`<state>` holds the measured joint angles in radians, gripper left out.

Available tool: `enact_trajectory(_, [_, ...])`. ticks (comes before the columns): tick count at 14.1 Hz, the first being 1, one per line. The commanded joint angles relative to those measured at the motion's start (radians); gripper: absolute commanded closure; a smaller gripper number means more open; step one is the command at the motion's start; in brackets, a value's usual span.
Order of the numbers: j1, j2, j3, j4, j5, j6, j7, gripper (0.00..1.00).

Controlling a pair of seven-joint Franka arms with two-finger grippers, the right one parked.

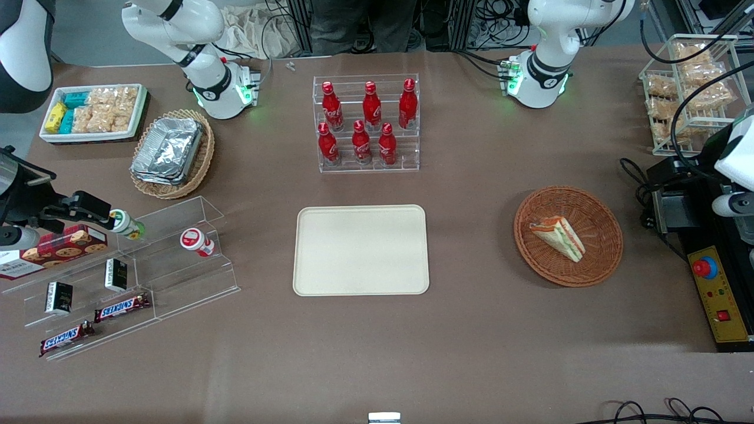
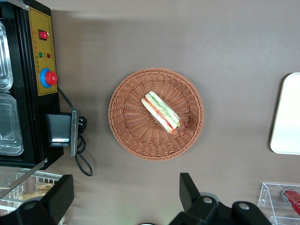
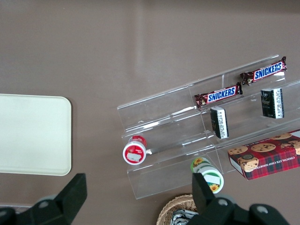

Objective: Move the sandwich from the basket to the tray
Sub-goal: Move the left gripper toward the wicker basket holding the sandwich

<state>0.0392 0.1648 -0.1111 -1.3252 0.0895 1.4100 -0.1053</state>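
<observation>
- Left arm's gripper [image 2: 126, 197] hangs high above the table, fingers wide apart and holding nothing.
- Sandwich [image 2: 161, 112] lies in the round wicker basket [image 2: 126, 136], below the gripper, its long axis running diagonally.
- Cream tray [image 1: 360, 249] waits well apart, toward the parked arm.

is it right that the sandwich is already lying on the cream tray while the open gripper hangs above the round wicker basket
Not quite. The sandwich is not on the tray, which is bare; it lies in the round reddish-brown basket, as the front view shows. The rest holds: in the left wrist view the gripper is open, hanging above the basket with the sandwich inside.
</observation>
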Motion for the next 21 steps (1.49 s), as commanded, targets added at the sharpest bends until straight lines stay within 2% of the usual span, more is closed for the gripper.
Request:
enact_trajectory(1, [-0.009, -0.008, 0.01, 0.001, -0.014, -0.022, -0.016, 0.0])
enact_trajectory(5, [-0.01, 0.004, 0.008, 0.001, -0.019, -0.019, -0.013, 0.0])
enact_trajectory(9, [-0.013, 0.034, 0.008, -0.028, -0.073, -0.006, -0.057, 0.0])
enact_trajectory(12, [-0.013, 0.039, 0.008, -0.045, -0.074, 0.01, -0.059, 0.0])
enact_trajectory(15, [-0.013, -0.011, 0.008, -0.17, -0.074, 0.091, -0.1, 0.01])
enact_trajectory(18, [-0.015, -0.125, 0.008, -0.406, -0.074, 0.281, -0.131, 0.01])
enact_trajectory(21, [-0.016, -0.136, 0.001, -0.538, -0.073, 0.401, -0.209, 0.01])
